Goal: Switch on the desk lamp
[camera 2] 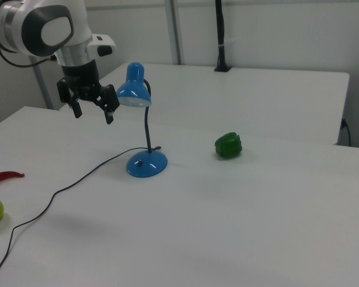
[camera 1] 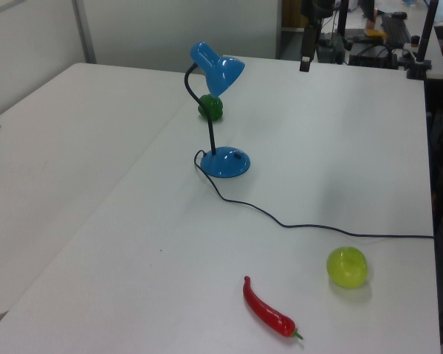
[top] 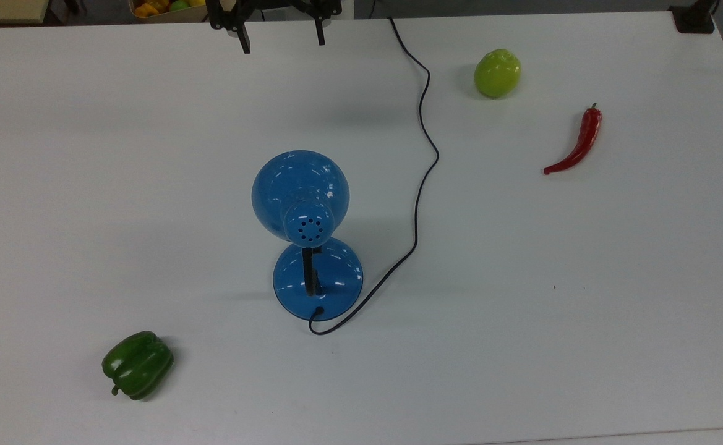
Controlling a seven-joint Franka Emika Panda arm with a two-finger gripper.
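Green bell pepper (top: 137, 364) sits near the table's (top: 584, 309) front edge in the top view, toward the top view's left corner, while the desk lamp (top: 308, 235) stands upright around the middle of the white surface, its blue dome shade tipped toward the far edge and its round base in front of it. No glow shows at the shade, so the lamp appears unlit and the task looks barely begun. Hovering high over the far edge, well apart from the lamp, the gripper (top: 281, 40) hangs with its two fingers spread wide and grasping nothing; reaching and pressing whatever switch the lamp carries, judged to sit on the base, remains to be done. From the base a thin black cord (top: 423, 167) snakes away to the far edge. Toward the top view's right edge lie a green apple (top: 497, 73) and, just nearer the front, a red chili pepper (top: 577, 145). No brand, label or legible writing can be made out on anything.
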